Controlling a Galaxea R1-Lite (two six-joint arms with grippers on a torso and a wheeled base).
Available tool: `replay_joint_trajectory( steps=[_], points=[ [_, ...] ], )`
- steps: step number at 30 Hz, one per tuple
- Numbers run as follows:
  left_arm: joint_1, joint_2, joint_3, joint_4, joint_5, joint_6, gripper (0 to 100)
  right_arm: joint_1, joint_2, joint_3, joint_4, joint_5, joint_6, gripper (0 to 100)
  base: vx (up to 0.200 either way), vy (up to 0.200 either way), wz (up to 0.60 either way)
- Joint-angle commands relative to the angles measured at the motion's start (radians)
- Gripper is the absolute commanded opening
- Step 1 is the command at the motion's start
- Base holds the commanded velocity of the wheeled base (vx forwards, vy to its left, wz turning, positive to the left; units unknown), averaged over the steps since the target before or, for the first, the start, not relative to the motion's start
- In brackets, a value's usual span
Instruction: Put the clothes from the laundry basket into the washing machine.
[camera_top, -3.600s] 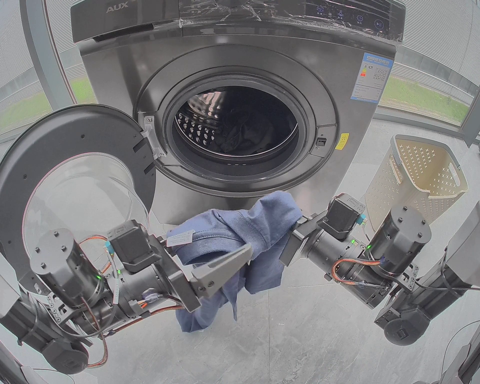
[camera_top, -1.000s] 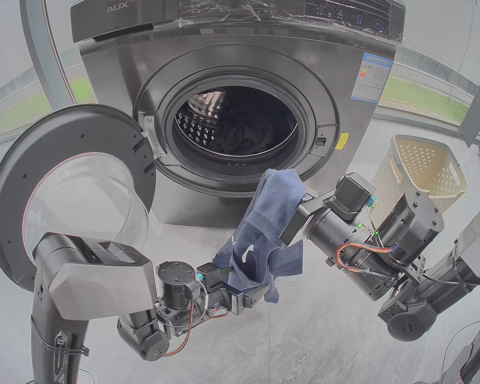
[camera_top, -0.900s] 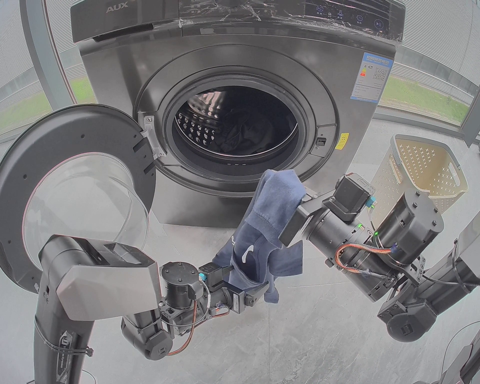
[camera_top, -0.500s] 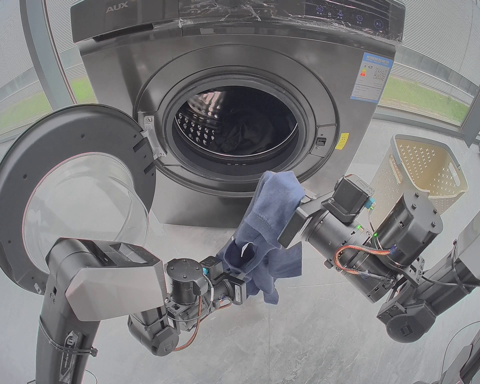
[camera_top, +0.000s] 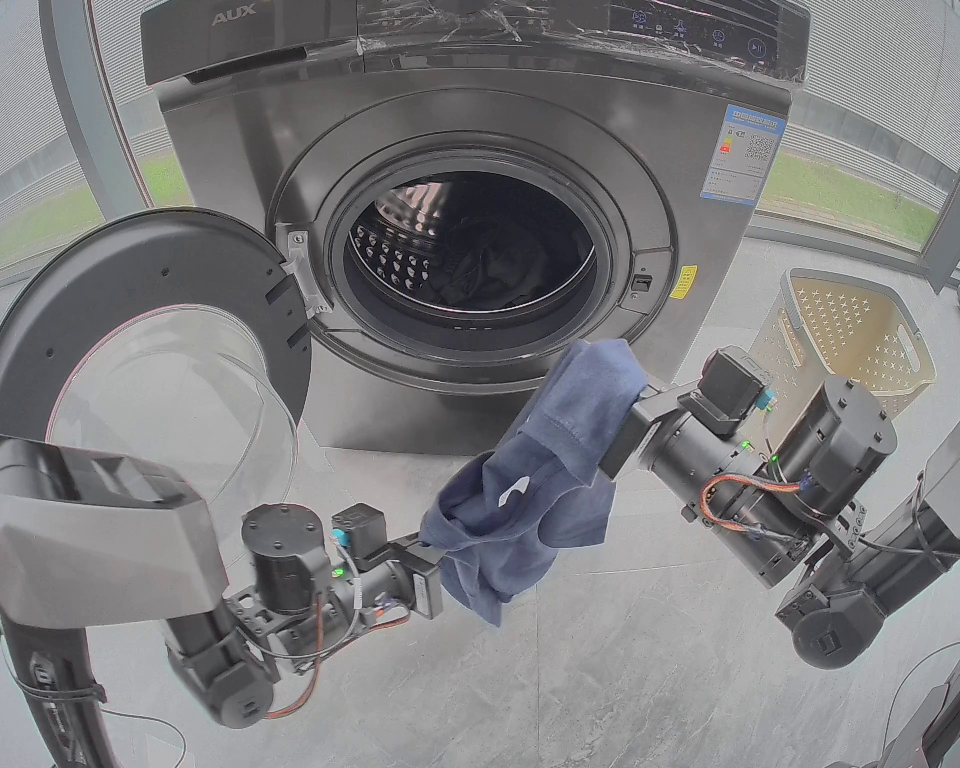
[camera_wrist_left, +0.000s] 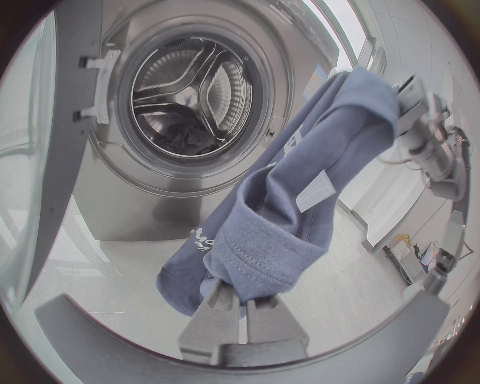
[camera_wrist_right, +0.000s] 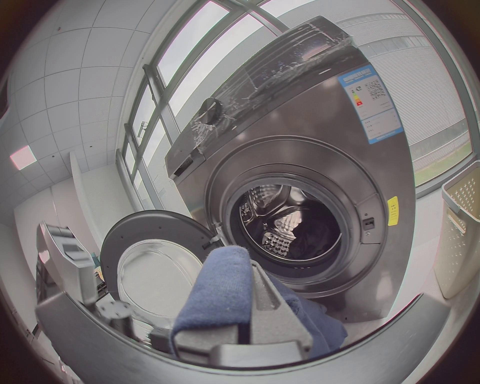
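Observation:
A blue garment (camera_top: 540, 470) hangs in the air in front of the washing machine (camera_top: 470, 110), stretched between both grippers. My right gripper (camera_top: 612, 415) is shut on its upper end, just below the rim of the open drum (camera_top: 470, 250); the cloth (camera_wrist_right: 220, 285) drapes over one finger of this gripper (camera_wrist_right: 245, 305). Lower and to the left, my left gripper (camera_top: 440, 560) is shut on the garment's bottom fold. In the left wrist view, that gripper (camera_wrist_left: 240, 300) pinches the cloth (camera_wrist_left: 300, 165). Dark clothes (camera_top: 490, 265) lie inside the drum.
The machine's round door (camera_top: 150, 330) stands swung open on the left, close to my left arm. A beige laundry basket (camera_top: 850, 340) stands right of the machine, behind my right arm. Grey tiled floor (camera_top: 620, 660) lies below the garment.
My left gripper dropped low, closed on the garment's lower fold and drew it leftward. The right gripper shifted slightly right with the upper end, so the cloth is now stretched between them.

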Motion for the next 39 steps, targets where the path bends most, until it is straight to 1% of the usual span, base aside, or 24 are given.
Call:
replay_joint_trajectory(
  steps=[1,5,7,8,9,10,11,13,15,20,21,23,24,25,27,29,31,33,36,37,39],
  points=[
    [0.097,-0.324,0.221,0.001,-0.079,0.02,0,-0.062,-0.073,0.123,-0.006,0.038,0.039,0,0.0,0.0,0.0],
    [0.177,-0.442,0.234,0.002,-0.156,0.014,0,-0.068,-0.139,0.194,-0.004,0.078,0.055,0,0.0,0.0,0.0],
    [0.202,-0.486,0.223,0.002,-0.194,0.008,0,-0.074,-0.164,0.232,-0.004,0.096,0.063,0,0.0,0.0,0.0],
    [0.209,-0.5,0.217,0.002,-0.207,0.005,0,-0.076,-0.17,0.244,-0.004,0.102,0.068,0,0.0,0.0,0.0],
    [0.209,-0.5,0.217,0.002,-0.207,0.005,0,-0.076,-0.17,0.244,-0.004,0.102,0.068,0,0.0,0.0,0.0],
    [0.219,-0.512,0.192,0.004,-0.228,0.002,0,-0.076,-0.17,0.25,-0.004,0.107,0.077,0,0.0,0.0,0.0],
    [0.223,-0.514,0.169,0.002,-0.23,0.005,0,-0.08,-0.167,0.247,-0.006,0.105,0.081,0,0.0,0.0,0.0],
    [0.223,-0.516,0.161,0.002,-0.227,0.008,0,-0.083,-0.167,0.241,-0.006,0.104,0.08,0,0.0,0.0,0.0],
    [0.216,-0.512,0.152,0.002,-0.222,0.005,0,-0.102,-0.162,0.211,-0.006,0.099,0.081,0,0.0,0.0,0.0],
    [0.223,-0.532,0.105,0.001,-0.216,0.004,0,-0.125,-0.165,0.203,-0.006,0.093,0.077,0,0.0,0.0,0.0],
    [0.219,-0.552,0.062,0.002,-0.2,-0.016,0,-0.132,-0.165,0.198,-0.006,0.088,0.077,0,0.0,0.0,0.0],
    [0.212,-0.563,0.042,0.002,-0.179,-0.038,0,-0.132,-0.164,0.198,-0.006,0.082,0.075,0,0.0,0.0,0.0],
    [0.211,-0.569,0.034,0.002,-0.168,-0.046,0,-0.131,-0.165,0.197,-0.006,0.076,0.074,0,0.0,0.0,0.0],
    [0.209,-0.575,0.019,0.002,-0.153,-0.05,0,-0.131,-0.164,0.191,-0.006,0.059,0.071,0,0.0,0.0,0.0],
    [0.208,-0.58,0.005,0.002,-0.142,-0.052,0,-0.129,-0.159,0.175,-0.006,0.038,0.071,0,0.0,0.0,0.0],
    [0.208,-0.585,-0.009,0.002,-0.139,-0.055,0,-0.132,-0.141,0.165,-0.006,0.027,0.066,0,0.0,0.0,0.0],
    [0.208,-0.585,-0.023,0.002,-0.135,-0.059,0,-0.142,-0.13,0.16,-0.006,0.025,0.062,0,0.0,0.0,0.0],
    [0.208,-0.588,-0.032,0.002,-0.133,-0.072,0,-0.152,-0.127,0.152,-0.006,0.025,0.06,0,0.0,0.0,0.0],
    [0.208,-0.591,-0.044,0.002,-0.128,-0.073,0,-0.155,-0.13,0.135,-0.006,0.022,0.055,0,0.0,0.0,0.0],
    [0.205,-0.601,-0.052,0.004,-0.115,-0.073,0,-0.157,-0.134,0.119,-0.006,0.021,0.046,0,0.0,0.0,0.0],
    [0.193,-0.609,-0.063,0.004,-0.104,-0.073,0,-0.159,-0.144,0.111,-0.006,0.021,0.039,0,0.0,0.0,0.0]
  ],
)
